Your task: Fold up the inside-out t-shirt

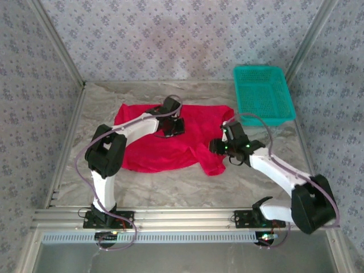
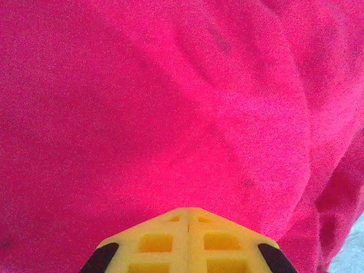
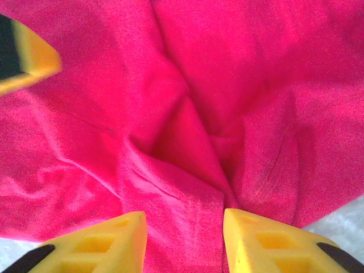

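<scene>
A: Nearest first: the yellow fingers (image 2: 153, 242) of your left hand (image 2: 189, 211), bottom centre of the left wrist view. State?
B: Clenched. The tips meet along a seam, with no cloth visible between them. The red t-shirt (image 2: 142, 114) lies all around and ahead of them, soft creases running toward the upper right.
A: Top view?
B: Your left hand (image 1: 173, 125) sits over the t-shirt (image 1: 148, 151), upper middle of the cloth.
A: Where's the t-shirt?
B: Spread on the tabletop (image 1: 170, 187), centre of frame, slightly left. Mostly flat. One sleeve (image 1: 213, 165) sticks out at the lower right corner. Can't make out a tag.
A: Right side?
B: Your right hand (image 1: 227, 145) is at the shirt's right edge, just above that sleeve. In the right wrist view your right hand (image 3: 183, 219) is released. The jaws stand apart at the bottom edge, and a raised fold (image 3: 193, 142) of the t-shirt (image 3: 239, 68) runs down into the gap. Nothing looks pinched.
A: Yellow-black piece (image 3: 25, 54), upper left of that view?
B: Blurred, but it's a fingertip of your left hand.
A: Anything else?
B: A teal basket (image 1: 263, 94) at upper right on the tabletop, near the shirt's upper right corner. A sliver of pale tabletop (image 3: 341, 219) shows lower right in the right wrist view.
</scene>
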Robot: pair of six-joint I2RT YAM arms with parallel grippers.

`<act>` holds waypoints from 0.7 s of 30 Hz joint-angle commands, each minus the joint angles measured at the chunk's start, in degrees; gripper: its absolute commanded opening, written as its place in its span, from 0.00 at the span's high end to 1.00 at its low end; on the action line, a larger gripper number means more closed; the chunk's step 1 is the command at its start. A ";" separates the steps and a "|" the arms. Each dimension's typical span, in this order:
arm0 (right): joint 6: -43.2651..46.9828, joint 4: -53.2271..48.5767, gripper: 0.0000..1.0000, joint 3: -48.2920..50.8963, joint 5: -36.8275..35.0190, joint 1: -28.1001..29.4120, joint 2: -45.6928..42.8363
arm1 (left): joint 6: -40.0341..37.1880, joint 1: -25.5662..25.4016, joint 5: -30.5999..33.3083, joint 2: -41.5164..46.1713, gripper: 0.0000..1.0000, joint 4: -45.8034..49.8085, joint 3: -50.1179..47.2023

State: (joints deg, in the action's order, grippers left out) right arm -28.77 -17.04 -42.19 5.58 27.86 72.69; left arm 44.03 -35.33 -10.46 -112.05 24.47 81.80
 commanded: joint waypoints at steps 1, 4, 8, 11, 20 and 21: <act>-3.04 -8.00 0.56 -0.94 1.16 1.47 1.83 | -1.82 2.26 1.50 6.21 1.00 3.03 -3.49; -3.83 -11.98 0.48 -0.26 1.87 1.98 0.86 | -3.25 5.30 2.52 11.89 1.00 4.66 -8.26; -3.45 -14.84 0.36 1.30 2.93 2.64 -0.76 | -5.21 10.27 3.04 20.08 0.93 7.62 -15.71; -3.63 -12.24 0.33 3.38 5.95 2.74 -0.76 | -6.26 14.23 3.13 26.65 0.85 9.34 -22.20; -3.02 -7.71 0.34 1.50 7.27 6.02 4.91 | -7.95 24.69 1.50 39.00 0.80 12.48 -34.95; -2.79 -7.70 0.34 1.04 7.03 6.59 5.46 | -8.08 25.27 1.42 39.67 0.80 12.68 -35.57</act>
State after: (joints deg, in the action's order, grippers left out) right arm -31.97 -25.50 -39.03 11.88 33.26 76.69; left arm 37.67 -11.27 -8.03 -74.59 34.92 47.57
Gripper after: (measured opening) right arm 0.659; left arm 0.198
